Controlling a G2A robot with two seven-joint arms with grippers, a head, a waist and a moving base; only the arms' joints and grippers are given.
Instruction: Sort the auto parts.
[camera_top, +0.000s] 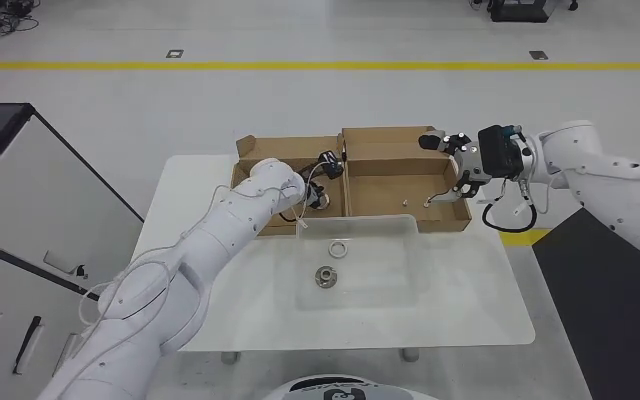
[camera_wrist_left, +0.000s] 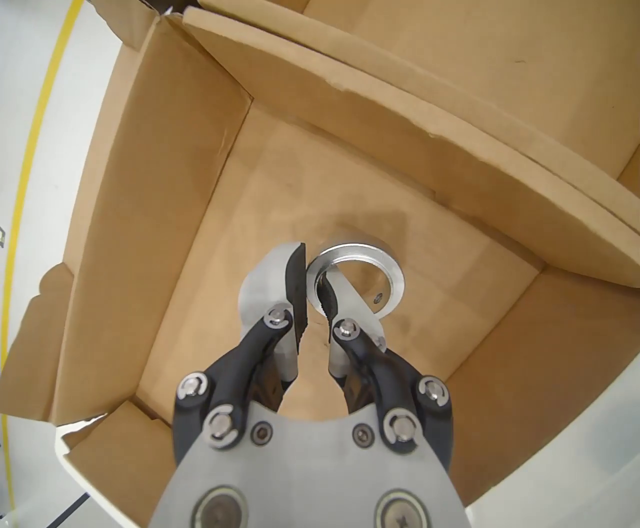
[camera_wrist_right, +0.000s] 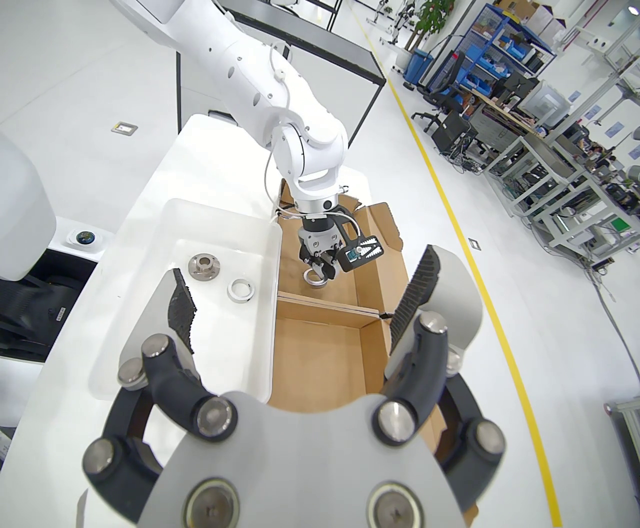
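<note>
The left jaws are down inside the left cardboard box and are closed on a metal ring. They pinch the wall of the ring: one finger presses from outside and the other finger is inside the hole. The ring lies flat, with its opening facing up, low over the floor of the box. I cannot tell if it touches the floor.

The right jaws are wide open and hold nothing. They hang at the outer side of the right cardboard box, well apart from the left jaws. The two boxes stand side by side on the white bench, touching each other, both with the flaps open.

Just in front of the boxes, on the robot's side, there is a shallow white tray. Two more parts lie in it. A second metal ring is near the tray wall next to the boxes. A round metal part with a flange lies near this ring, a little closer to the robot. The two parts do not touch each other.
</note>
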